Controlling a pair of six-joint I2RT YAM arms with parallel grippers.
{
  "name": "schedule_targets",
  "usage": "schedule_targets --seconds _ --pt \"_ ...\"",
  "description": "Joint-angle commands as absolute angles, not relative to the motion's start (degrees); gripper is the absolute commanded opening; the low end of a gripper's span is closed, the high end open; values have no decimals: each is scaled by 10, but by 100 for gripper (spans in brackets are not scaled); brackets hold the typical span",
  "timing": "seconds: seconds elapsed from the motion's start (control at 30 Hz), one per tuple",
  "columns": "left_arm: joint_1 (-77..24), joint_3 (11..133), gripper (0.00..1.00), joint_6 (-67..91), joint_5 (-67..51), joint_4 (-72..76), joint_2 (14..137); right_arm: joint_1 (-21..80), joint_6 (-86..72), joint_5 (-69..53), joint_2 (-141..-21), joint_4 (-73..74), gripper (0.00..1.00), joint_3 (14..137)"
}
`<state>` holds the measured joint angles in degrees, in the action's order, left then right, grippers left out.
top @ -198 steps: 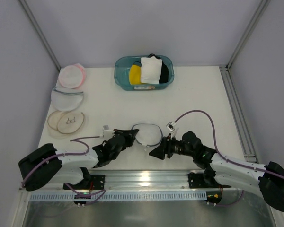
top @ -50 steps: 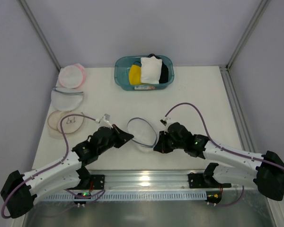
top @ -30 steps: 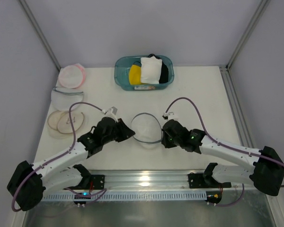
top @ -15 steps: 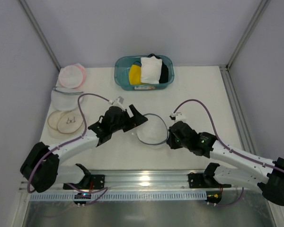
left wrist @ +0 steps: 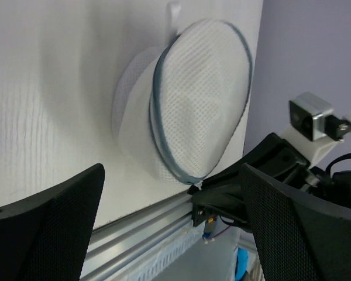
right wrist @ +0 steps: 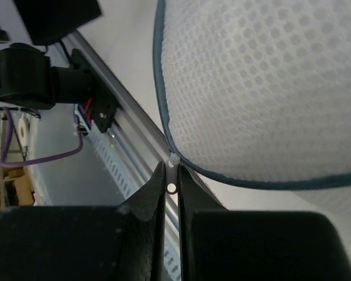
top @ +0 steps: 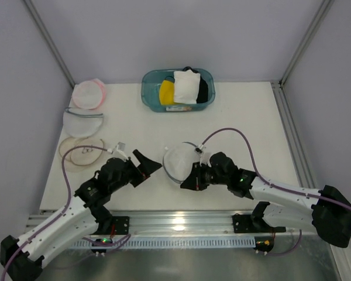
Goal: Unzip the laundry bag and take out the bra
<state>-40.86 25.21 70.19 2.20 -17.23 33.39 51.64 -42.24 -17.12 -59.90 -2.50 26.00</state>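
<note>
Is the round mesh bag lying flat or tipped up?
Tipped up. The right gripper pinches a small tab on the laundry bag's blue rim, holding that edge off the table.

The overhead view is bright, with even, diffuse light. The white surface (top: 245,117) is close to washed out, and the shadows under the arms are faint and soft-edged. A pale glare patch sits on the metal rail (top: 178,225) at lower centre. The frame posts splay toward the upper corners, a wide-lens effect.

In the left wrist view, the left end effector (left wrist: 172,175) is dark and slightly soft at the lower corners. The laundry bag (left wrist: 199,99) is sharp and throws a gentle grey shadow toward the upper left.

In the right wrist view, the mesh weave is crisp at upper right. The right end effector (right wrist: 171,175) is near-black along the bottom, and the left-side background is mildly blurred.
</note>
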Motion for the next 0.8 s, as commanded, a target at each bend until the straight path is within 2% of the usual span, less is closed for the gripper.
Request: schedule_targets --seconds 0.0,0.17,0.47,0.53,0.57,0.63,0.67,0.73,0.77 --pt "-412 215 98 757 -53 -129 376 518 -445 -255 -615 -173 4 268" --pt "-452 206 98 788 -54 11 466 517 -432 -245 -644 -192 4 278" --pt "-488 228 96 829 -12 117 558 519 -436 -241 -663 -213 4 268" --pt "-492 231 92 830 -10 127 574 519 -436 -239 -657 -214 4 263" --pt "-493 231 89 830 -10 134 580 519 -435 -238 -655 -212 4 263" --pt "-493 226 73 831 -12 155 598 519 -432 -235 -649 -207 4 261" --pt "-493 223 60 831 -12 160 601 519 -429 -232 -646 -203 4 262" --pt "-493 220 48 833 -8 166 606 519 -425 -228 -636 -189 4 262" --pt "-493 220 36 834 -7 165 606 519 -420 -225 -633 -182 4 264"
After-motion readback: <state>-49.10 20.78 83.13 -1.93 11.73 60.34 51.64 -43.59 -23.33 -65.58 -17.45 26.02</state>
